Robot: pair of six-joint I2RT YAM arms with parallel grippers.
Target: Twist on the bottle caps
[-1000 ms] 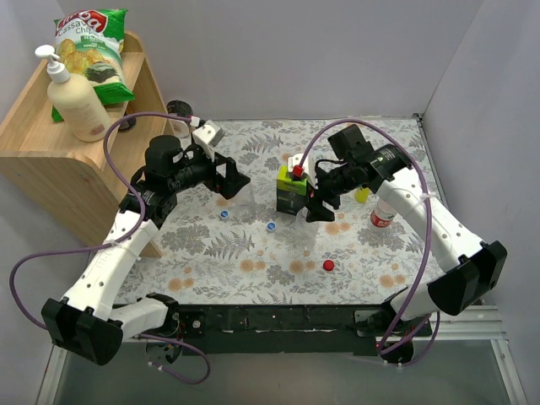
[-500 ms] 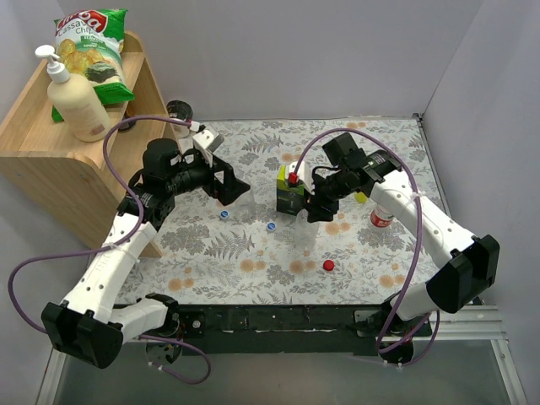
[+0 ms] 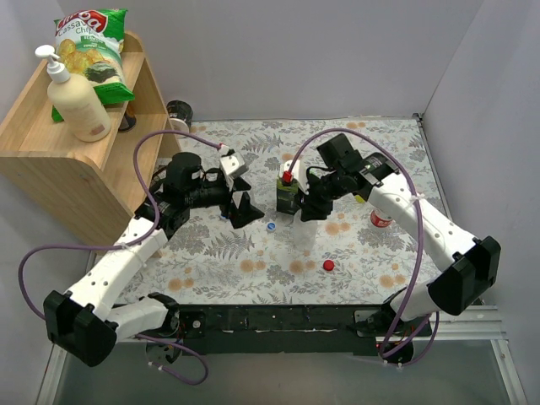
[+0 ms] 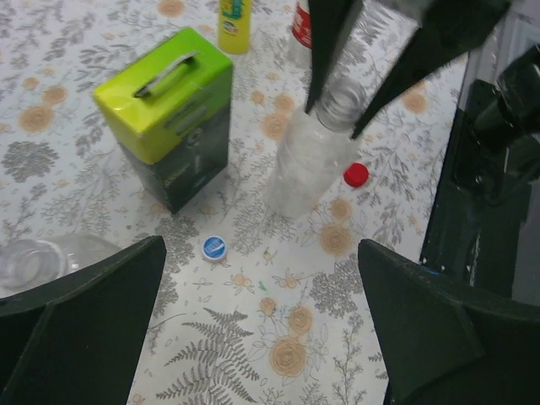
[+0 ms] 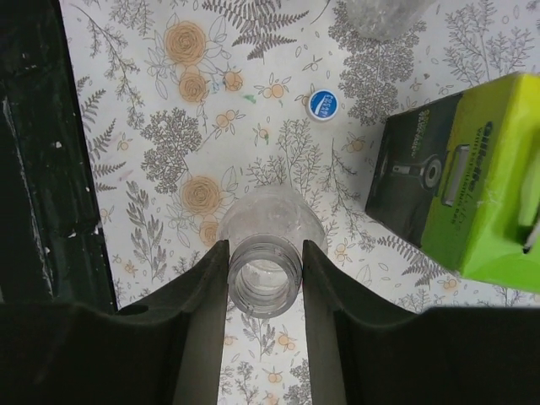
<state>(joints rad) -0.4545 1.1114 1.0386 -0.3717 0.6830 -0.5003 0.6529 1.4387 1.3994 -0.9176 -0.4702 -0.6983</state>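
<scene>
Your right gripper (image 5: 266, 257) is pinched on the ridged neck of an upright clear bottle (image 5: 270, 211). One flat dark finger (image 5: 202, 329) presses each side, and the round mouth faces up. That arm bends at the elbow and tips the wrist steeply down over the floral tablecloth (image 5: 160, 126).

Just ahead of those fingertips lies a small blue cap (image 5: 321, 103), flat on the cloth. Beside it stands a glossy green carton (image 5: 460, 194), close to the bottle but not touching it.

Your left gripper (image 4: 261, 253) is spread wide and holds nothing. Its arm reaches low and forward, aimed at the held bottle. The blue cap sits on the cloth just ahead of its spread fingers, and a second clear bottle (image 4: 34, 257) stands by its left finger. A red cap (image 4: 356, 175) rests just beside the held bottle's base.

Farther off are a yellow squeeze bottle (image 4: 234, 13) and a red-labelled bottle (image 3: 380, 219).
</scene>
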